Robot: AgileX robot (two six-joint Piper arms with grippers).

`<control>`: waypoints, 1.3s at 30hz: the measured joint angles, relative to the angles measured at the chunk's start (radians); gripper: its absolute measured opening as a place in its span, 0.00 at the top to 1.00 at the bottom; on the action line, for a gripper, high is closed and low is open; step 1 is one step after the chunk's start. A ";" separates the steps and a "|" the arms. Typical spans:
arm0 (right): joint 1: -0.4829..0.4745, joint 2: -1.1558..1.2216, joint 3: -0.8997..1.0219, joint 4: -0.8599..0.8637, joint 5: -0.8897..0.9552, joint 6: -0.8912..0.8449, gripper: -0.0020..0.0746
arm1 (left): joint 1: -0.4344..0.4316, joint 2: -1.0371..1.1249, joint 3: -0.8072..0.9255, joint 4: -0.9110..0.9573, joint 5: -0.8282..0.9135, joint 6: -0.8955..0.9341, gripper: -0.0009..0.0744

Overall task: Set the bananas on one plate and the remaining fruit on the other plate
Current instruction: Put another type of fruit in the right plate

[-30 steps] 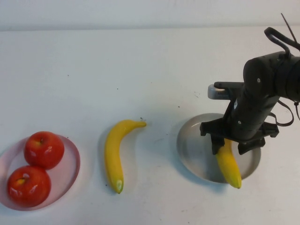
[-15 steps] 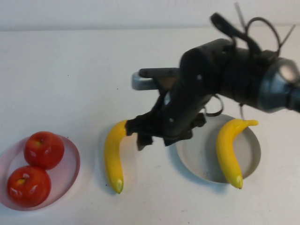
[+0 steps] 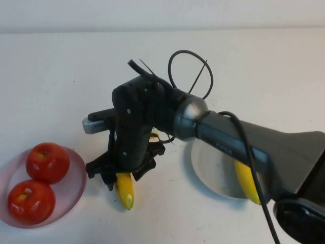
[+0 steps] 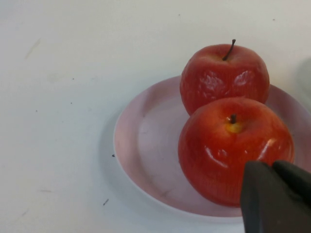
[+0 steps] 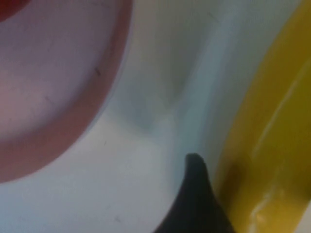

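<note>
**Right gripper low over the loose banana; two apples on the pink plate**

From the high view I see the right gripper point(image 3: 123, 177) reached across the table point(image 3: 61, 76) and down over the banana point(image 3: 125, 190) that lies on the bare surface between the two plates. The dark fingers sit on either side of the fruit, with its lower tip showing below them. In the right wrist view one finger point(image 5: 194, 204) lies just beside the yellow skin of this banana point(image 5: 272, 145), with the rim of the pink plate point(image 5: 73, 121) close by. I cannot tell whether the fingers are pressing on the fruit or only straddling it.

A second banana point(image 3: 246, 183) lies in the grey plate point(image 3: 208, 168), partly hidden behind the right arm point(image 3: 244, 142).

The pink plate point(image 3: 76, 175) at the table's left holds two red apples, touching each other: one point(image 3: 47, 161) farther from me, the other point(image 3: 30, 201) nearer. The left wrist view shows the same pair, the far apple point(image 4: 224, 75) with a dark stem and the near apple point(image 4: 233, 145) with a yellow patch at its stem, both resting in the pink plate point(image 4: 141, 145).

The left gripper point(image 4: 274, 196) shows only as a dark tip at the corner of its own camera, just beside the near apple; its fingers are shut on nothing.

I can read no brand, label or writing anywhere.
</note>
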 joint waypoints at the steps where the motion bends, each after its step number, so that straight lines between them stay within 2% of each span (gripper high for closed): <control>1: 0.000 0.021 -0.022 -0.008 0.010 0.000 0.38 | 0.000 0.000 0.000 0.000 0.000 0.000 0.99; 6: 0.000 0.069 -0.079 -0.028 0.023 0.000 0.40 | 0.000 0.000 0.000 0.000 0.000 0.000 0.99; 12: 0.000 0.069 -0.085 -0.042 0.025 0.000 0.56 | 0.000 0.000 0.000 0.000 0.000 0.000 0.99; 19: -0.010 -0.001 -0.067 -0.072 0.029 0.000 0.58 | 0.000 0.000 0.000 0.000 0.000 0.000 0.99; 23: -0.044 -0.123 0.024 -0.114 0.029 0.046 0.58 | 0.000 0.000 0.000 0.000 0.000 0.000 0.99; 28: -0.127 -0.265 0.254 -0.146 0.025 0.136 0.58 | 0.000 0.000 0.000 0.000 0.000 0.000 0.99; 34: -0.211 -0.397 0.579 -0.110 -0.134 0.179 0.58 | 0.000 0.000 0.000 0.000 0.000 0.000 0.99; 39: -0.234 -0.407 0.661 -0.082 -0.194 0.183 0.58 | 0.000 0.000 0.000 0.000 0.000 0.000 0.99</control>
